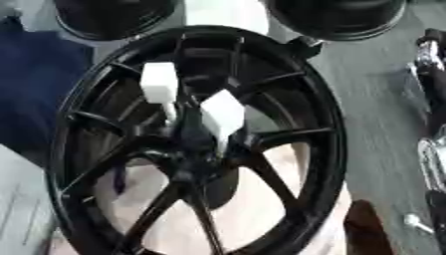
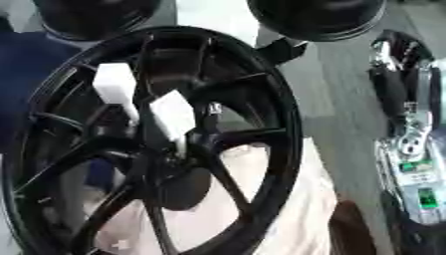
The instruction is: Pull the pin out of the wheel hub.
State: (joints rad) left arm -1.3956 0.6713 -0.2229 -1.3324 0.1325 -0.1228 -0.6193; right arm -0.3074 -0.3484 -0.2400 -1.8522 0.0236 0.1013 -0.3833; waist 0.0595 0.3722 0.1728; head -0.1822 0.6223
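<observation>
Filling your left eye view, the black wheel (image 1: 196, 144) lies flat, hub (image 1: 193, 149) at centre, two white blocks (image 1: 222, 114) just above it. No readable writing. Right eye view: right arm (image 2: 409, 149) along the right edge, bare grey floor (image 2: 344, 109) between. Hands' fingers: cannot tell. Pin: cannot tell.

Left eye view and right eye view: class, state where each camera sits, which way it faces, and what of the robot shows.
Left eye view: in the head, looking down at the black wheel; a sliver of the right arm at the right edge.
Right eye view: beside it, same downward look; more of that arm shows.
Shared: the wheel, two white blocks near its hub, other wheels at the top.
</observation>
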